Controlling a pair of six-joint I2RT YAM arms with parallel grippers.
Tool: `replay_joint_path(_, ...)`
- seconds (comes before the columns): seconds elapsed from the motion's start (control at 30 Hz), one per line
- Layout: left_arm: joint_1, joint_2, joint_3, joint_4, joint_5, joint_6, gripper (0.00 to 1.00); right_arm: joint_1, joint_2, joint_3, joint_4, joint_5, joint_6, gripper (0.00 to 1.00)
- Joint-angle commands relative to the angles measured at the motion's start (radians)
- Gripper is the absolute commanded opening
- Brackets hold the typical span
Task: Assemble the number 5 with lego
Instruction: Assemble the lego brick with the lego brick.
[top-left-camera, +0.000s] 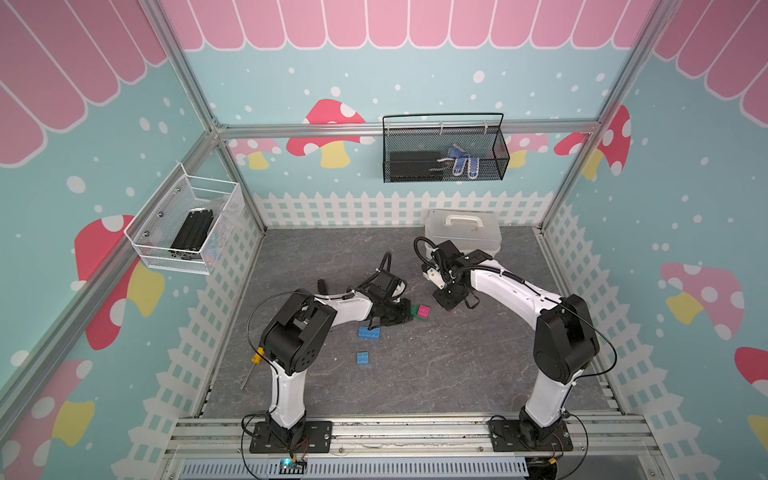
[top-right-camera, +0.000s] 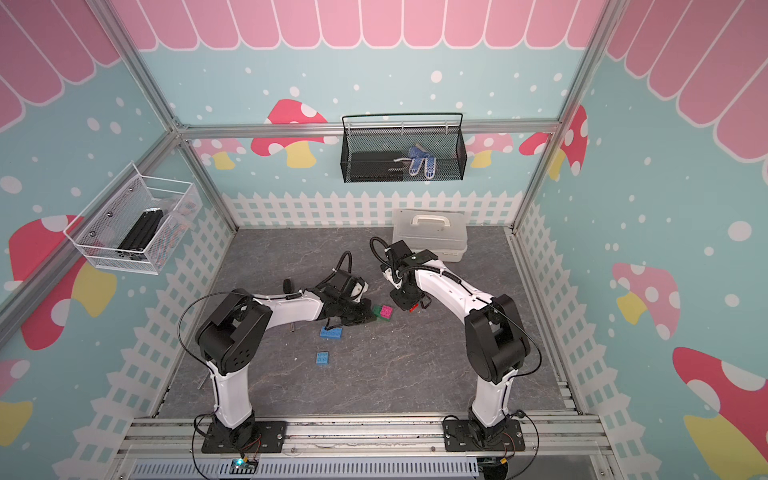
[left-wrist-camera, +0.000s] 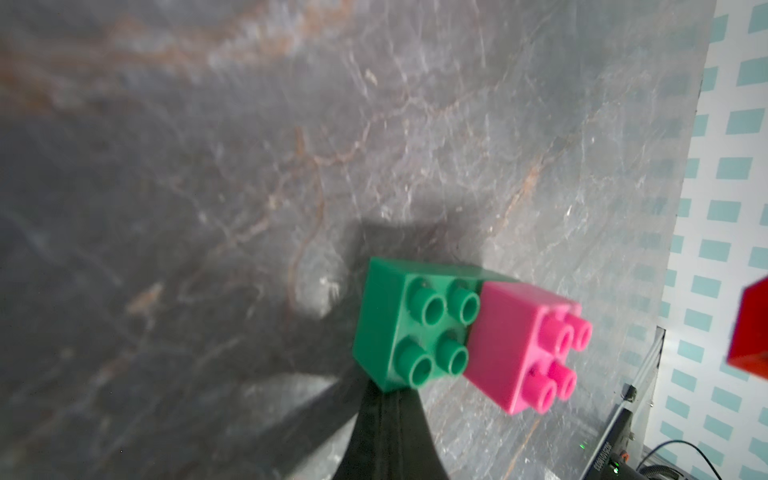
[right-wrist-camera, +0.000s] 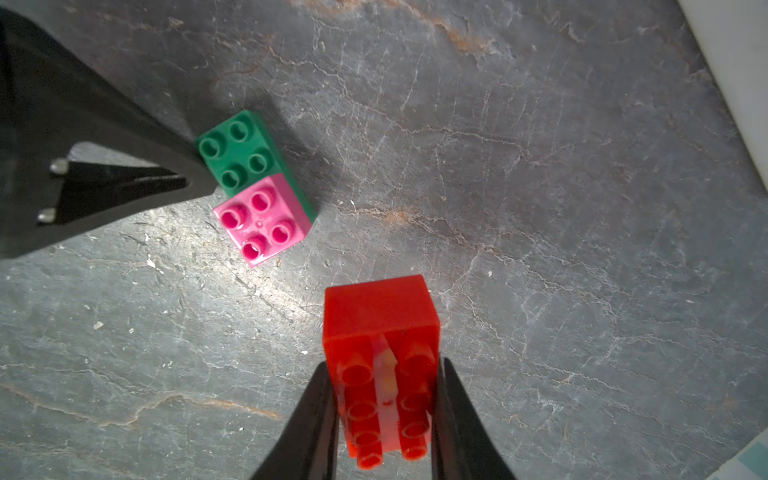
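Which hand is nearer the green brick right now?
Left. The left hand is shut, with its tip against the end of the green brick. The right hand grips the red brick off to the side, clearly apart from the green one.

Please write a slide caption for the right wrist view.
Right gripper holds red brick; pink brick sits on green brick nearby.

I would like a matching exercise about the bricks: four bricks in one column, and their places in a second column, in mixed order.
1 red brick
2 pink brick
3 green brick
4 short blue brick

A lies alone on the table
B clamped in the right gripper
C sits on another brick
D under another brick, at the tip of the shut left gripper

Pairs: 1-B, 2-C, 3-D, 4-A.
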Motion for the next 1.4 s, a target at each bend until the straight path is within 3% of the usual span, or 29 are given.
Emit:
replay_joint_path(0.0,0.018,0.029,0.048,-0.058,-0.021,0.047,0.04,0.015,0.014,0.022,-0.028,-0.025,0.001,0.09)
replay_joint_path(0.53,0.083,-0.098,-0.055,-0.054,0.000,0.058,0.04,0.126,0.254,0.346,-0.237,0.071,0.207,0.08)
replay_joint_path(1.37,0.096,-0.148,-0.139,-0.003,0.016,0.040,0.03,0.174,0.416,0.515,-0.349,0.088,0.140,0.07)
